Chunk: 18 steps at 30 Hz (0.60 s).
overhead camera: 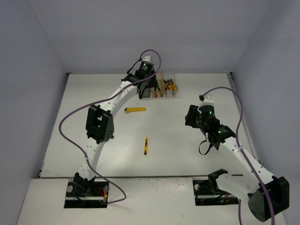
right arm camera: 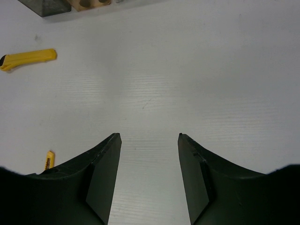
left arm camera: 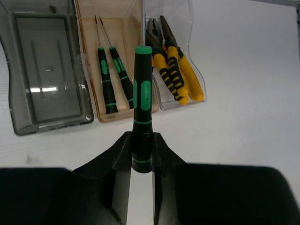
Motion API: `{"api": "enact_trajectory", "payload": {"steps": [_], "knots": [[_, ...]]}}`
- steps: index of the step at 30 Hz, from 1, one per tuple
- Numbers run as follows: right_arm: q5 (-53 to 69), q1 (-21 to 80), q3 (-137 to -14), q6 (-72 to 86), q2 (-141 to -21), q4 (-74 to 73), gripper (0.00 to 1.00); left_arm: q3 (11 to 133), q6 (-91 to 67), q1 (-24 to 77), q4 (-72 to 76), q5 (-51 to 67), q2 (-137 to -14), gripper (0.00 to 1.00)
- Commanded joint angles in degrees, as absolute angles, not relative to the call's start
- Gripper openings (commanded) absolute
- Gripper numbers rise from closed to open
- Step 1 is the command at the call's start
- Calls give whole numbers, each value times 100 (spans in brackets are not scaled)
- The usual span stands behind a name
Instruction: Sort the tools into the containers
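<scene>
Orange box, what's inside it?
Inside the orange box, a thin black-green screwdriver and a second screwdriver lie side by side. The held screwdriver in the left gripper covers the box's right side, so anything there is hidden.

Bins (left arm camera: pixel 47 93) along far edge, utility knife (overhead camera: pixel 135 109) nearby

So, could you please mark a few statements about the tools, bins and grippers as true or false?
1. The left gripper is shut on a black-green screwdriver. True.
2. The orange-tinted bin is empty. False: two slim screwdrivers lie in it.
3. The pliers lie in the clear bin. True.
4. The right gripper holds a tool. False: it is open and empty.
5. A yellow knife and a smaller yellow tool lie on the table, outside the bins. True.
</scene>
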<state>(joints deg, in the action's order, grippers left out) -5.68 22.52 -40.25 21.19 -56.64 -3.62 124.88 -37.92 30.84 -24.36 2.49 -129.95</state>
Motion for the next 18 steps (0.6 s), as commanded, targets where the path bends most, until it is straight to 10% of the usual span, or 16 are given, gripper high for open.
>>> {"api": "enact_trajectory", "payload": {"steps": [1, 18], "knots": [[-433, 2224, -4036, 2180, -5798, -53, 49, 13058, -3876, 2920, -1698, 553, -13306, 0], [-280, 2222, -3946, 2206, -5818, -53, 49, 13377, -3729, 2874, -1143, 382, -13962, 0]]}}
